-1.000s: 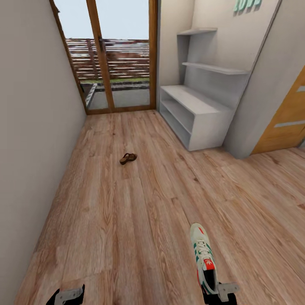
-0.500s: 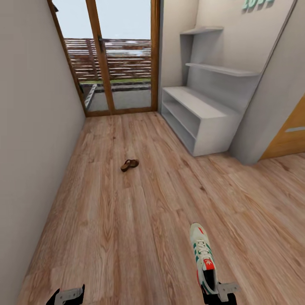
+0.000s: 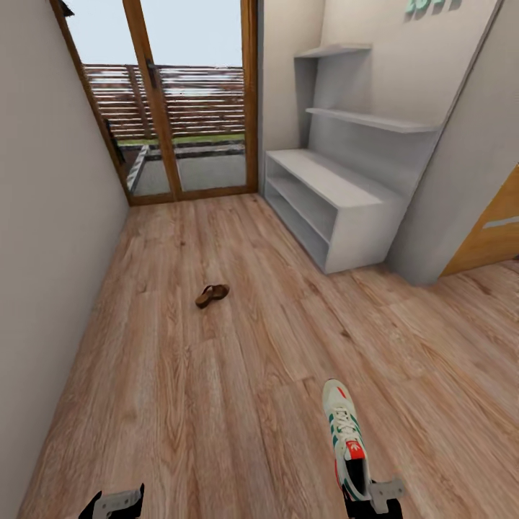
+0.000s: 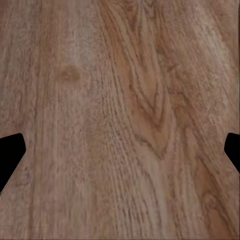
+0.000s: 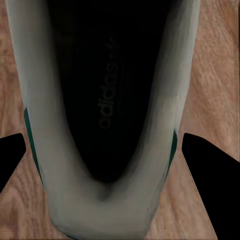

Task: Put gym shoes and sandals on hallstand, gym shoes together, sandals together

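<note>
So closest in, the right tool (image 3: pixel 373 497) has a gym shoe (image 3: pixel 346 436) by the heel, toe pointing away down the corridor. In the right wrist view the fingers (image 5: pixel 210 185) sit either side of the shoe's heel opening with the dark insole between them, so I'd call it clamped on the shoe, and it looks lifted off the corridor floor (image 3: pixel 238 404) rather than resting on it. The left tool (image 3: pixel 115 502) is down at the bottom edge with its fingers spread apart, nothing between them but bare planks in the left wrist view.

What's changed over the last second: the whole picture has slid, which is the robot moving, not the stuff. The shoe sits at the same spot relative to the tool across all three frames, so the grip is holding while the base rolls.

Further out, one sandal (image 3: pixel 211 294) lies alone on the floor, now lower in view and a bit left, so nearer. Beyond it to the right is the hallstand (image 3: pixel 360 209), both tiers empty from what I can see. My read: carrying shoe number one to the rack, nothing placed yet. The other shoe and sandal I can't spot.
</note>
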### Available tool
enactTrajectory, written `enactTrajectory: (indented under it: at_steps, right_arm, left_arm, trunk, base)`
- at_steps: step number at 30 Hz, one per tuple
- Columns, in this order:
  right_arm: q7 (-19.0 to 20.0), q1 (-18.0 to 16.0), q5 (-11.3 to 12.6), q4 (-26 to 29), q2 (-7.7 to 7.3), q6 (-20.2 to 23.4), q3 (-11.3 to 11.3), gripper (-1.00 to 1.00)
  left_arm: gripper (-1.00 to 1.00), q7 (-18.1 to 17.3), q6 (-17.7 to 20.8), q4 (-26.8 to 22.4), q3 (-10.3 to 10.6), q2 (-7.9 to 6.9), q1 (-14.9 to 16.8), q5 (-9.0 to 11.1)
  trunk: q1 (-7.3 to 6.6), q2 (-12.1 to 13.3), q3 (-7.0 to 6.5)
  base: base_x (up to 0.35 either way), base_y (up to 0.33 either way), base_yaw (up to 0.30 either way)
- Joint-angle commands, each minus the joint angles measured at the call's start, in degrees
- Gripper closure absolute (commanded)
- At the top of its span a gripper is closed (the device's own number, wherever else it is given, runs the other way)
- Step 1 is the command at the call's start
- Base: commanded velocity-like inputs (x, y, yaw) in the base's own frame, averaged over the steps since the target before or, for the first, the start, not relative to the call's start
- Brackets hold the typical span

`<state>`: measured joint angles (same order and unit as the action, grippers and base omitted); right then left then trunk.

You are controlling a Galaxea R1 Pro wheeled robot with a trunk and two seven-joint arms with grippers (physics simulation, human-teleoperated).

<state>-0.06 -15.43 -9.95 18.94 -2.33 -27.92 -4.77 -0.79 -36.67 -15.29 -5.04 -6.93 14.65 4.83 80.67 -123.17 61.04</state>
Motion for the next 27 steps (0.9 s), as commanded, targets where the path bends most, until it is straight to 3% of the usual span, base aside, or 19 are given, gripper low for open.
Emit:
enactTrajectory:
  at_steps: [1,22,27]
  right_arm:
    - [-0.03,-0.04,-0.60,-0.04,0.04,-0.21,-0.42,1.00]
    - [0.13,-0.04,-0.57,0.04,-0.04,-0.21,-0.50,1.00]
    - [0.04,-0.04,-0.57,-0.03,0.05,-0.21,-0.45,1.00]
  left_arm:
    - [-1.00,-0.08,-0.15,0.05,0.12,-0.01,0.02,0.44]
    - [-1.00,-0.08,-0.16,0.08,0.12,-0.01,-0.01,0.44]
    - [-1.00,-0.08,-0.20,0.93,0.14,-0.01,0.02,0.43]
  trunk:
    - [0.03,-0.01,0.04]
    - [0.03,-0.01,0.04]
    - [0.03,-0.01,-0.03]
  base:
    - [0.332,0.098,-0.122]
    - [0.336,0.023,-0.010]
    - [0.336,0.115,-0.172]
